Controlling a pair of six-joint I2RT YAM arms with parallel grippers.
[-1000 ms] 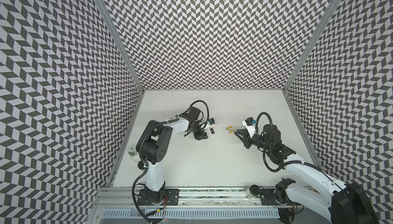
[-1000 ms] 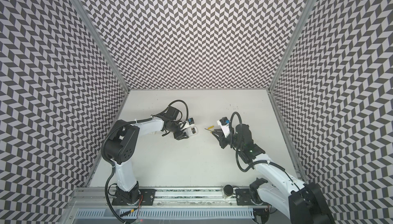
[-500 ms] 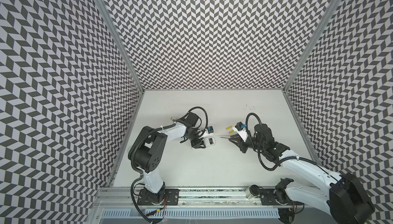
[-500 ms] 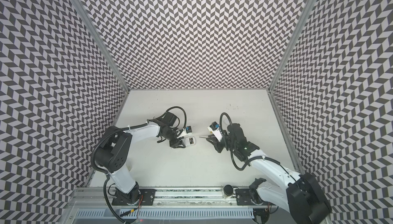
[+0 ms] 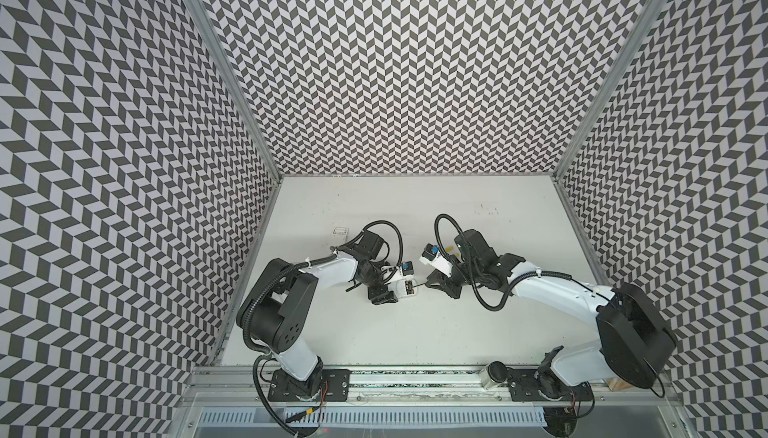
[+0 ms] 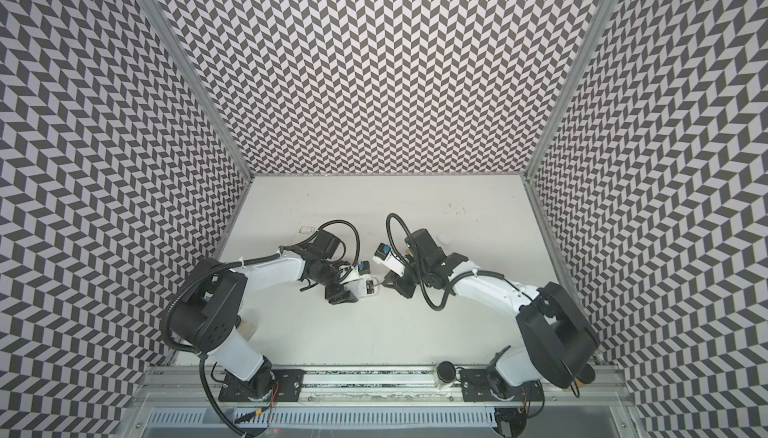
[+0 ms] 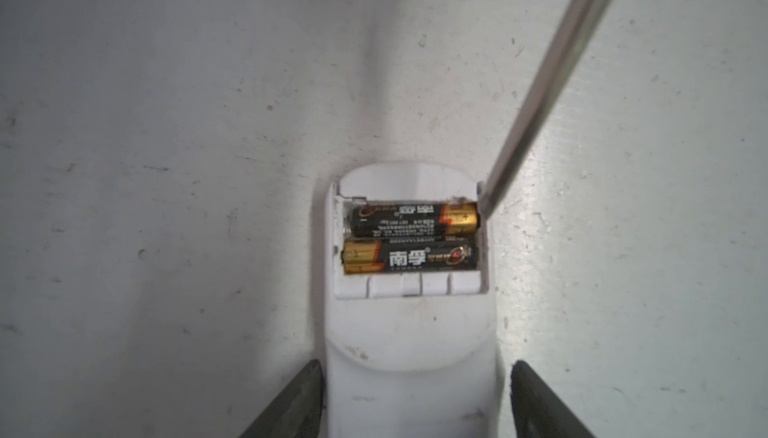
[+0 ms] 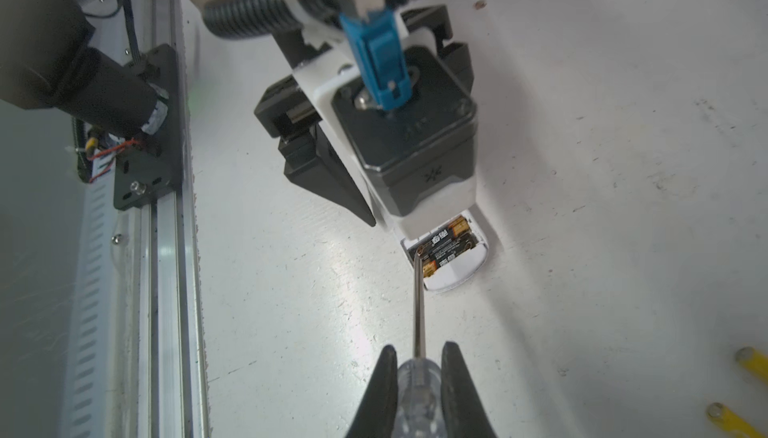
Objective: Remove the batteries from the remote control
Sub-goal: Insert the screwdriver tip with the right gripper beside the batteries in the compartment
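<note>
A worn white table (image 5: 374, 323) sits inside a booth whose walls (image 5: 415, 62) are covered in a black-and-white chevron pattern, and two robot arms reach in toward its middle. The left claw (image 7: 415, 373) is spread apart. Its two dark fingers (image 7: 291, 402) straddle the near end of a white remote control (image 7: 409, 332) that lies flat on the table, and a thin gap shows on each side, so they are not gripping it. Just ahead of this claw the remote's battery compartment is uncovered. Two black batteries with gold ends lie in it side by side, crosswise to the claw and pointing opposite ways, one nearer to the claw (image 7: 409, 256) and one farther from it (image 7: 415, 220). The right claw (image 8: 419, 348) is clamped on the clear handle of a screwdriver (image 8: 419, 311). The thin metal shaft runs straight out from between its fingers to the remote. The tip sits at the compartment's corner beside the gold end of the farther battery, but it is not clear whether they touch. Two yellow batteries (image 8: 754, 363) lie loose on the table off to one side of the right claw, well apart from the remote. In both top views the two claws face each other across the remote, close together.
</note>
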